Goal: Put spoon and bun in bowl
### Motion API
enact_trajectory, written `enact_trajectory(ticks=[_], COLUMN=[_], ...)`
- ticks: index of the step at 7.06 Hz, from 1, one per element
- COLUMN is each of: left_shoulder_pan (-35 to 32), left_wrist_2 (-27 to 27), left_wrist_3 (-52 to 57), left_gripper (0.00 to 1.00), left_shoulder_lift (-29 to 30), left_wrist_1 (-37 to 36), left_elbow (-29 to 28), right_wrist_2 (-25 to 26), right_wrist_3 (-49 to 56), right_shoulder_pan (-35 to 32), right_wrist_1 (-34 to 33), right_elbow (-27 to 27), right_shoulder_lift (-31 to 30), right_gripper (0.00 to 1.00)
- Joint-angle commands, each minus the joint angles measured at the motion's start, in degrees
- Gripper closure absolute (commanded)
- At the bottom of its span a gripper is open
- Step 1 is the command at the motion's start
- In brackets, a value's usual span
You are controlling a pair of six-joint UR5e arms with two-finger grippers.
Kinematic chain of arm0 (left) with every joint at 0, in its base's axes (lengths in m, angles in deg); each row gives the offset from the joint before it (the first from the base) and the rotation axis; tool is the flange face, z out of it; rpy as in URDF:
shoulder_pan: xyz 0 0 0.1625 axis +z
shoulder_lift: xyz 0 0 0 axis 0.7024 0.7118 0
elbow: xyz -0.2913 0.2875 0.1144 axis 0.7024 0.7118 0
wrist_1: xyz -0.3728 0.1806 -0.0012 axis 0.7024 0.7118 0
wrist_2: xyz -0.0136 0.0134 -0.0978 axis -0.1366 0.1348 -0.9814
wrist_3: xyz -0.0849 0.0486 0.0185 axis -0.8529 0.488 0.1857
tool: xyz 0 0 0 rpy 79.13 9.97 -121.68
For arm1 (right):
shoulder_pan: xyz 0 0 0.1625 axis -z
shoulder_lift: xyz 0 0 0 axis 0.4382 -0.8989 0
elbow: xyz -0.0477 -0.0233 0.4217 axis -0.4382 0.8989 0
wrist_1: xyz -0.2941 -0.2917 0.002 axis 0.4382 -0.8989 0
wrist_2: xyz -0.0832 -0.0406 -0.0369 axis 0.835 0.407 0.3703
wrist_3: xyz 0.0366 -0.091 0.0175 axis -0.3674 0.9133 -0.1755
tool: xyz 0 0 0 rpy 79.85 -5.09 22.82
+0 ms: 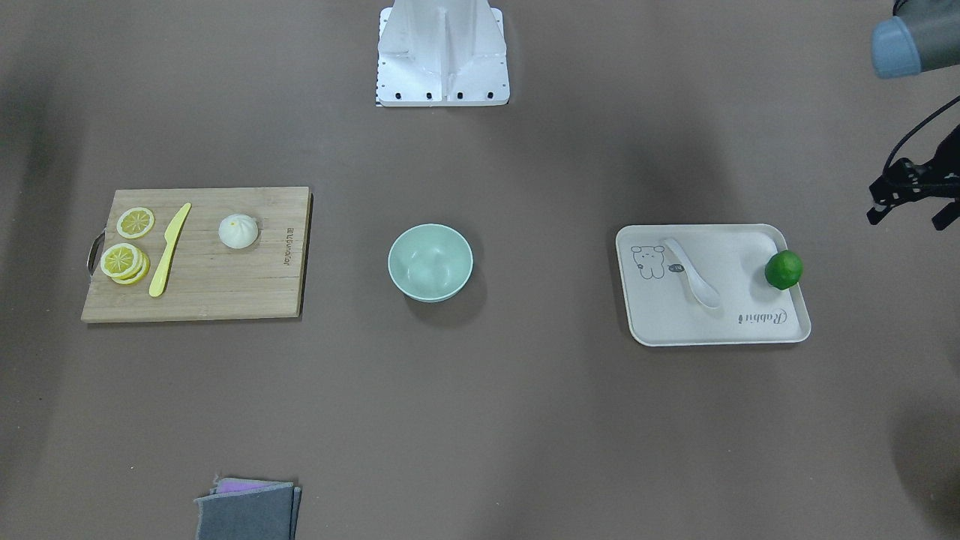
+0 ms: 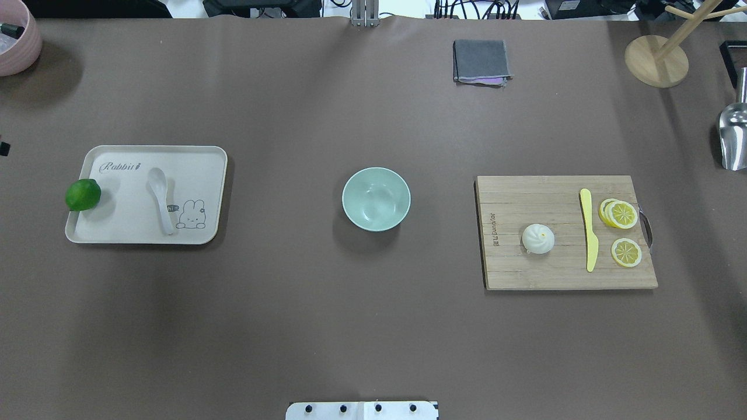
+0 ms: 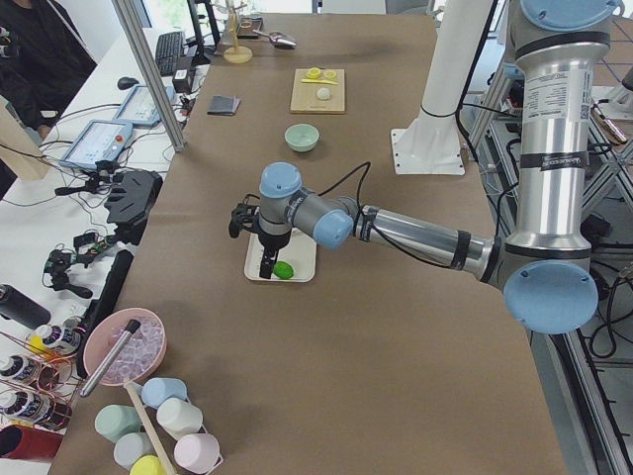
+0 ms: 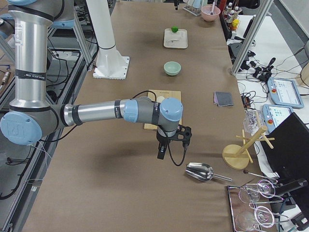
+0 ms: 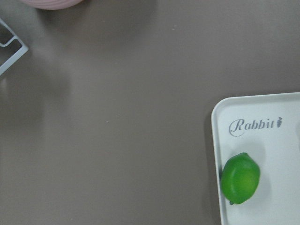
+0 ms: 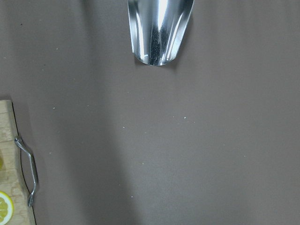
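The white spoon (image 1: 694, 277) lies on the beige tray (image 1: 675, 322), also seen from overhead (image 2: 160, 198). The white bun (image 1: 238, 231) sits on the wooden cutting board (image 1: 225, 292), also seen from overhead (image 2: 538, 239). The mint-green bowl (image 1: 430, 262) stands empty at the table's middle (image 2: 376, 198). My left gripper (image 1: 911, 216) hovers beside the tray's lime end with its fingers apart and empty. My right gripper (image 4: 161, 151) hangs past the cutting board's handle end, near the metal scoop. It is open.
A green lime (image 1: 784, 270) sits on the tray's edge. A yellow knife (image 1: 169, 251) and lemon slices (image 1: 127, 255) lie on the board. A folded grey cloth (image 2: 481, 61), a metal scoop (image 2: 734, 137), a wooden rack (image 2: 656, 58) and a pink bowl (image 2: 17, 41) stand at the table's edges.
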Motion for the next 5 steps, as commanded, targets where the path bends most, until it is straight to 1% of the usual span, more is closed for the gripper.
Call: enact_trajectory(ticks=[1,3,4,5], left_shoulder_pan=[3.14,9.46,11.49,14.12], left_wrist_2=[1.05,1.15,0.62,4.53], left_wrist_3=[-6.53,-14.71,-15.35,-16.74], left_gripper=[0.02,0.02,0.02,0.02], left_shoulder_lift=[7.45,12.38,14.93,15.22], left_wrist_1=[0.36,0.28,-0.25,-0.16], left_elbow=[0.27,-0.35,-0.52,-0.78], right_wrist_2=[0.07,0.15,0.07,0.15], right_wrist_3=[-0.29,-0.11,-0.02,0.33], right_shoulder_pan=[0.03,0.03,0.03,0.73], right_wrist_1=[0.0,0.09,0.0,-0.09], right_elbow=[0.0,0.0,-1.3,-4.27], right_shoulder_lift=[0.03,0.55,0.82,1.86], right_gripper=[0.0,0.0,0.0,0.0])
